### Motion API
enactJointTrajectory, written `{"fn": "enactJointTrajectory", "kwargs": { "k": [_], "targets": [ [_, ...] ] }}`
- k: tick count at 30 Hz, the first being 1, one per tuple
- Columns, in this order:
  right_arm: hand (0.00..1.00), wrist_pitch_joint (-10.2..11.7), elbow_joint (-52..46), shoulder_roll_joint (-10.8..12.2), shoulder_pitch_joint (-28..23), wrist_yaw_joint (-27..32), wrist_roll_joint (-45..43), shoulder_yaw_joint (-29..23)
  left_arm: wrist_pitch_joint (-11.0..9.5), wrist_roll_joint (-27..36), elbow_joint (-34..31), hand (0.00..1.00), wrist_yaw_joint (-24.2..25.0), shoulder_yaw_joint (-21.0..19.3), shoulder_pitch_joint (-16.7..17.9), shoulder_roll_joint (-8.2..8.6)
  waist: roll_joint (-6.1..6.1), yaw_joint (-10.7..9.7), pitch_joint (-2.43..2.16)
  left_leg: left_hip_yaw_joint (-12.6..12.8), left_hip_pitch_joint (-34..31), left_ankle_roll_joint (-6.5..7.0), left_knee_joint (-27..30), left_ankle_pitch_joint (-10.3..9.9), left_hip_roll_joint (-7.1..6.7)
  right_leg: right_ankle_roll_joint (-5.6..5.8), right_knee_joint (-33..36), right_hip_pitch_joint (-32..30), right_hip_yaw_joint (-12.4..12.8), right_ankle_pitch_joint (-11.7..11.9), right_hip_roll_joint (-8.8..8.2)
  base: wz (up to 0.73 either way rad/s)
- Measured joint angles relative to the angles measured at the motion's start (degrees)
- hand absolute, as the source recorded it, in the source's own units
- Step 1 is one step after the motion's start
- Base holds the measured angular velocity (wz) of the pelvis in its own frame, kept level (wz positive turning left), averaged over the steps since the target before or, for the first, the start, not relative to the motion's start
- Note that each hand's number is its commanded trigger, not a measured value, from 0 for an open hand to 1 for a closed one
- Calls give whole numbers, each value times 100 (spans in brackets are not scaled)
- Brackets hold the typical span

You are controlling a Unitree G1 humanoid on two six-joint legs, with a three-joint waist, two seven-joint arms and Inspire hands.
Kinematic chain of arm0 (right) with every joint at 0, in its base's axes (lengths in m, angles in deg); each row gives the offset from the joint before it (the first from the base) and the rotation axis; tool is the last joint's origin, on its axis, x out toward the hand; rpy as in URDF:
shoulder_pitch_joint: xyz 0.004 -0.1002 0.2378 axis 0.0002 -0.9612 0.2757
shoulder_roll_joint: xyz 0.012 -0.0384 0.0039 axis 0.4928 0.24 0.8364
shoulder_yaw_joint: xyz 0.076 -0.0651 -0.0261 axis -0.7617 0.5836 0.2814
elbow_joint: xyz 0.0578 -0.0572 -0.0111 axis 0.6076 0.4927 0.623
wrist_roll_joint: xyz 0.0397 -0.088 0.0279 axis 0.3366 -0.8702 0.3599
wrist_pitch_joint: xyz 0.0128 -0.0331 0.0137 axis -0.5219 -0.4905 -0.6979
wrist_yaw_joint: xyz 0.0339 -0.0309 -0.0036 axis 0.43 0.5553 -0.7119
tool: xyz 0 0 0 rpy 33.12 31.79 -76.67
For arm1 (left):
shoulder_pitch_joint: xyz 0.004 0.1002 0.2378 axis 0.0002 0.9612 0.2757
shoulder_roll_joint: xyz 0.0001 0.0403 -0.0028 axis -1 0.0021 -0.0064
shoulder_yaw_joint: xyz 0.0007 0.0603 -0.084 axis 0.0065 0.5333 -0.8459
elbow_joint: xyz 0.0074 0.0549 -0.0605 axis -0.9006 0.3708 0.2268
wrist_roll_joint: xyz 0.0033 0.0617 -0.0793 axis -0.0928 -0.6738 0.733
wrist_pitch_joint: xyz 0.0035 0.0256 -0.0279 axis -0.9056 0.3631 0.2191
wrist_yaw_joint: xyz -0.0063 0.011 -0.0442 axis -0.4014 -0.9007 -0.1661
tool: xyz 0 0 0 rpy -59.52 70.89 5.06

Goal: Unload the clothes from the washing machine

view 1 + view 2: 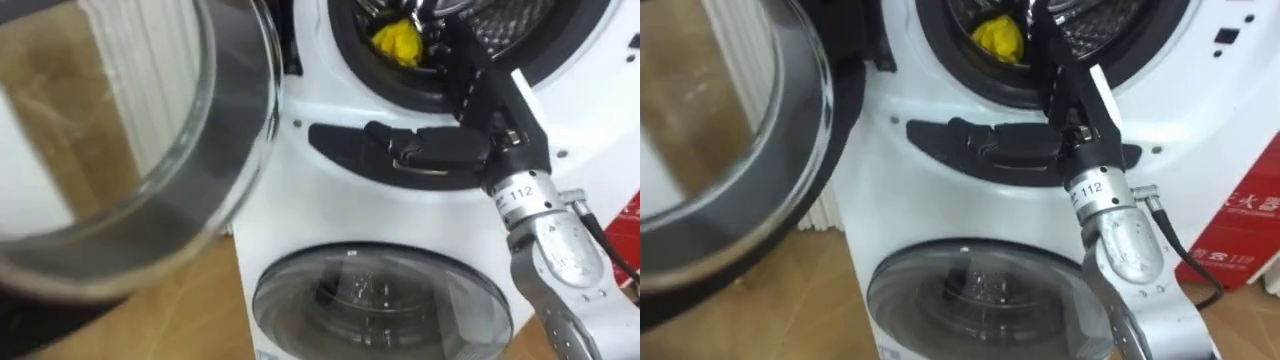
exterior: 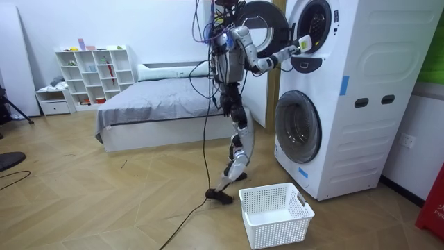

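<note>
A yellow cloth [image 1: 397, 42] lies at the front of the upper washing machine's drum [image 1: 520, 30], just inside the dark rim. My right hand [image 1: 470, 75] reaches up into that opening, right beside the cloth and slightly to its right; whether it touches the cloth is hidden. The room view has me standing upright in front of the stacked white machines [image 2: 347, 97], right hand [image 2: 300, 46] at the upper drum.
The upper machine's round glass door [image 1: 150, 150] hangs open at my left. Below is the lower machine's shut door [image 1: 380, 300]. A white laundry basket [image 2: 276, 214] stands on the wooden floor by the machines. A bed [image 2: 152, 111] and a shelf [image 2: 94, 69] stand behind me.
</note>
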Motion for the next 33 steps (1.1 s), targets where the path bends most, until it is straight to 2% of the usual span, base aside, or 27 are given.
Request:
{"fn": "enactJointTrajectory", "kwargs": {
  "k": [1,2,3,4,5,6,7,8,9,11,15,17,18,21,25,28,33],
  "targets": [
    [0,5,12,-5,0,-11,-2,-4,-5,1,0,0,-5,40,-46,-11,44,-2,13,-23,37,3,-30,-7,40,-20,-1,-88,-8,-66,44,-7],
    [0,5,93,-4,-5,-42,-75,-4,-53,9,17,0,-5,115,-124,-7,122,20,7,-8,126,7,-129,-11,135,-70,-116,-340,-2,-173,158,-6],
    [0,-11,137,-5,-16,-66,-158,-2,-113,27,13,0,-5,207,-143,4,182,39,0,13,247,8,-234,-7,196,-83,-432,-556,15,-186,254,-4],
    [0,-27,131,-4,-17,-88,-194,-3,-142,25,19,0,-5,208,-123,11,192,27,-7,8,297,9,-284,-6,197,-92,-667,-632,20,-178,263,0],
    [0,-41,83,-9,-15,-109,-218,-5,-155,18,19,0,-5,202,-116,13,156,-8,-31,9,388,18,-357,-11,158,-121,-1230,-717,14,-106,268,10],
    [0,-41,59,-12,-16,-108,-214,-1,-148,16,23,0,-5,202,-122,13,152,-19,-37,0,468,19,-416,-29,147,-155,-1735,-743,44,82,348,12],
    [0,-42,59,-13,-16,-107,-210,0,-146,17,22,0,-5,204,-120,13,161,-31,-37,-24,526,8,-445,-37,149,-187,-1929,-730,60,192,392,16],
    [0,-42,55,-16,-15,-104,-208,0,-145,21,26,0,-6,188,-114,11,145,-18,-60,-51,642,-10,-523,-47,152,-284,-2175,-701,136,480,485,4],
    [0,-44,36,-24,-11,-105,-204,2,-144,15,23,0,-7,151,-75,7,83,25,-107,-18,733,-53,-582,-71,137,-341,-2244,-649,211,922,572,-4],
    [0,-58,-43,-87,15,-103,-53,1,-101,4,10,0,-29,80,15,57,122,38,-137,-45,857,-111,-664,-91,224,-391,-2451,-471,191,991,660,-5],
    [0,-60,-143,-313,276,-102,148,-141,-25,-12,8,0,-32,-146,226,92,92,-11,-147,-58,1099,-252,-929,-99,375,-498,-2818,-147,116,1058,840,-2],
    [0,-59,-200,-396,280,-103,251,-278,-24,-12,2,0,-40,-203,247,102,61,-11,-141,-75,1166,-294,-981,-111,420,-531,-2959,-37,84,1076,896,0],
    [0,-59,-257,-425,280,-102,276,-319,-25,-11,-24,0,-43,-202,266,103,39,-14,-122,-77,1219,-316,-1037,-105,442,-551,-3023,23,81,1089,929,0],
    [0,-57,-321,-424,280,-121,327,-346,-28,-7,-48,0,-49,-200,272,124,-16,-173,-125,-187,1239,-362,-1105,-104,469,-576,-3195,122,-18,1104,966,13],
    [0,-57,-302,-424,279,-115,574,-508,-43,-2,-97,0,-49,-201,221,218,-30,-213,-116,-197,1256,-367,-1142,-102,484,-578,-3287,143,-9,1106,1029,3],
    [0,-54,-305,-426,279,-87,840,-541,-43,-4,-88,0,-49,-209,253,239,-30,-256,-93,-196,1330,-373,-1204,-106,499,-578,-3318,196,-17,1106,1034,0],
    [0,-53,-366,-426,267,-67,1260,-649,-37,-7,-142,0,-48,-451,355,258,-8,-309,-81,-204,1315,-377,-1235,-110,493,-574,-3380,209,-13,1108,1042,0]
  ]
}}
